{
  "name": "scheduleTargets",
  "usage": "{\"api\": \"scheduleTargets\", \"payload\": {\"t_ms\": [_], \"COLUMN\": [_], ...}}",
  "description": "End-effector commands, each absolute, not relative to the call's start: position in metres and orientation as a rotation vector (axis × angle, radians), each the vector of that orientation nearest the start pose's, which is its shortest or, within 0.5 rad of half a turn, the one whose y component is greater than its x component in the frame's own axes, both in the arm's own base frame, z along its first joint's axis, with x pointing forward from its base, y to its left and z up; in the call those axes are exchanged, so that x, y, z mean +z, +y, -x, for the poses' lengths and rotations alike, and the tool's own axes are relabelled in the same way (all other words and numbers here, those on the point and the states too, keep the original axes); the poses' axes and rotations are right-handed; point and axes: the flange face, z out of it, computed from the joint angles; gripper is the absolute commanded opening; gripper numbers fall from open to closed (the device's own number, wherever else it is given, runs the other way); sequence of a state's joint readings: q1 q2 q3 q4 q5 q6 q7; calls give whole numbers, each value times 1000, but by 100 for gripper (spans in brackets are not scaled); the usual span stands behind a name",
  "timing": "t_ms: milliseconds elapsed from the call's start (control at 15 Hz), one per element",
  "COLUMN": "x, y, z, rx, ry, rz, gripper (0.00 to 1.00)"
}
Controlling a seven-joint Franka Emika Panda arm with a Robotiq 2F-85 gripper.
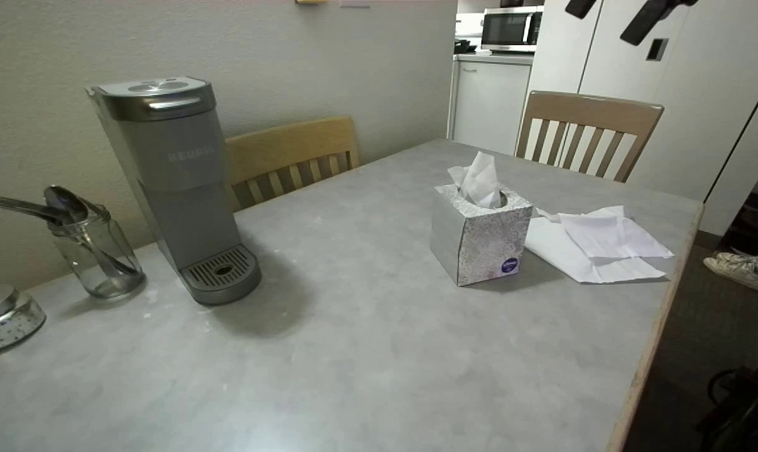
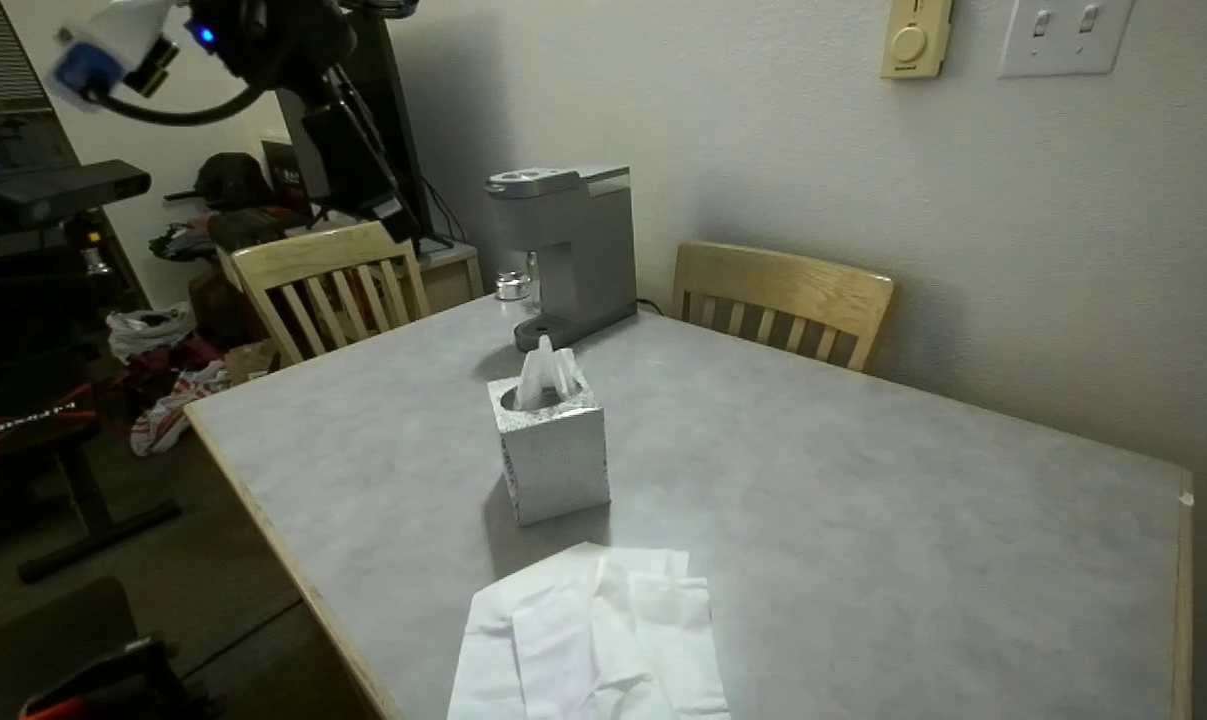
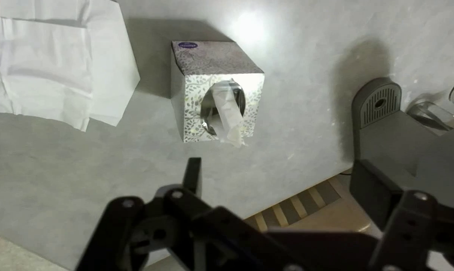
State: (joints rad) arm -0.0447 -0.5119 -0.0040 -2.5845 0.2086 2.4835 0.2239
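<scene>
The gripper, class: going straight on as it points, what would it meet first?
Probably the white tissue poking from the tissue box; depth is unclear, so perhaps the table beside it.

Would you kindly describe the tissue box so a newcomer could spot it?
Find the gray table. Between its coffee maker and loose white sheets stands the patterned, cube-like tissue box; unlike them, it has a white tissue poking from its top.

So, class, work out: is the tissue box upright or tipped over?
Upright: in both exterior views the tissue box sits on the table with a white tissue sticking up from its top.
</scene>
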Motion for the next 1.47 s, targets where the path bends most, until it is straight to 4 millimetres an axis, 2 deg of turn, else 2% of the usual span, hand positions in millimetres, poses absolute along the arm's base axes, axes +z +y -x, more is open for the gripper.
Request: {"api": "scheduleTargets", "payload": {"t_ms": [0,200,400,800,867,1067,1200,1400], "x": [468,457,445,417,426,415,415,394], "y": [-28,-26,-29,-49,-38,-45,-46,-48], "z": [-448,-471,-498,-548,-529,-544,-546,-543], "rx": [-616,-572,-501,-367,-433,-397,-397,-305], "ry": [504,446,468,532,508,523,524,548], "rz": [2843,2865,2893,2970,2941,2959,2959,2959], "gripper": [100,100,100,100,100,100,100,100]}}
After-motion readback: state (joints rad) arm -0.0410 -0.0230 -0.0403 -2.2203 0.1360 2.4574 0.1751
